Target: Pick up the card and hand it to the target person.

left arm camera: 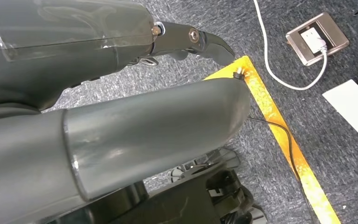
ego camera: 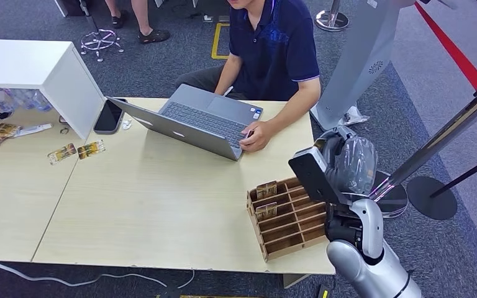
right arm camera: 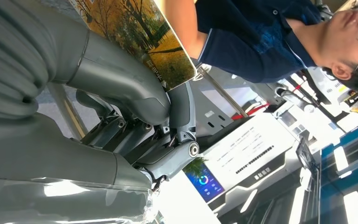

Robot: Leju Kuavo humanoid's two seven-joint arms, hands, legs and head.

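Card (right arm camera: 142, 35) with an autumn-tree picture sits pinched in your right hand (right arm camera: 135, 107), the thick thumb (right arm camera: 121, 88) pressed on its printed face and a darker finger (right arm camera: 182, 109) behind its edge. From the head view, your right hand (ego camera: 341, 164) is raised beside the counter's (ego camera: 155, 205) right edge, just past the wooden slotted rack (ego camera: 289, 217), which holds a couple of upright cards (ego camera: 266, 189) in its far slots. The person (ego camera: 273, 46) in a dark blue polo sits across the counter, one hand (ego camera: 256, 135) on the open laptop (ego camera: 189, 121). Your left hand (left arm camera: 193, 39) hangs over grey carpet (left arm camera: 354, 154) near a yellow floor line (left arm camera: 284, 135) and a floor socket (left arm camera: 317, 38); you cannot tell how its fingers lie.
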